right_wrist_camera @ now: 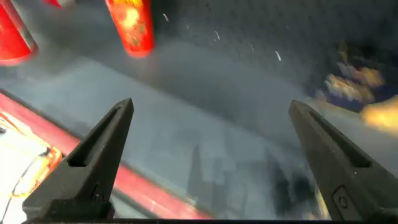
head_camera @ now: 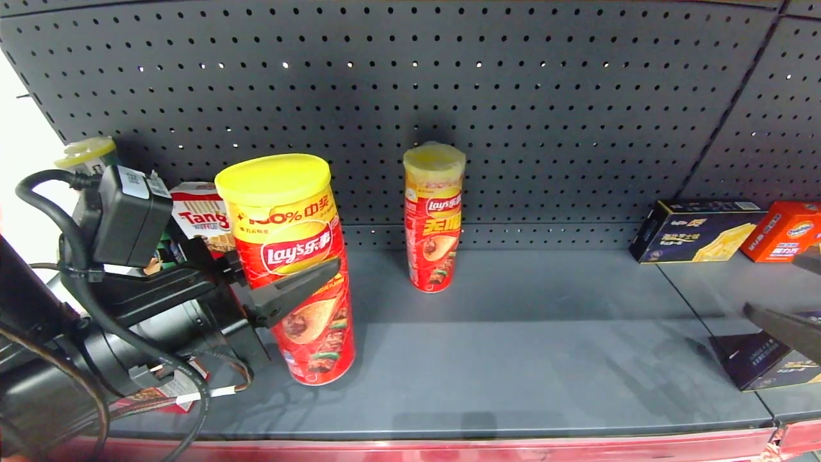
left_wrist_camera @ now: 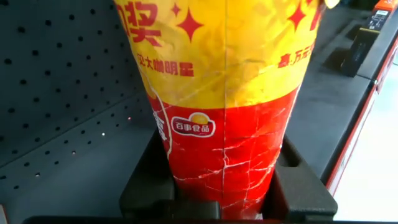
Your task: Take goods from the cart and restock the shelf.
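Observation:
A tall red and yellow chip can [head_camera: 288, 256] with a yellow lid stands slightly tilted at the front left of the grey shelf [head_camera: 545, 333]. Its base is at or just above the shelf surface. My left gripper [head_camera: 292, 282] is shut on its middle, and the left wrist view shows the can [left_wrist_camera: 224, 93] clamped between the black fingers [left_wrist_camera: 298, 193]. A second, slimmer chip can [head_camera: 434, 218] stands upright farther back by the pegboard. At the right edge, my right gripper [head_camera: 795, 295] hovers open over the shelf with nothing between its fingers [right_wrist_camera: 99, 149].
A wafer box [head_camera: 199, 215] and a pale-lidded can [head_camera: 86, 154] sit behind my left arm. A dark box [head_camera: 699, 237] and an orange box [head_camera: 782, 231] lie at the back right; another dark box [head_camera: 763, 359] lies under my right gripper. The shelf's front edge [head_camera: 449, 449] is red.

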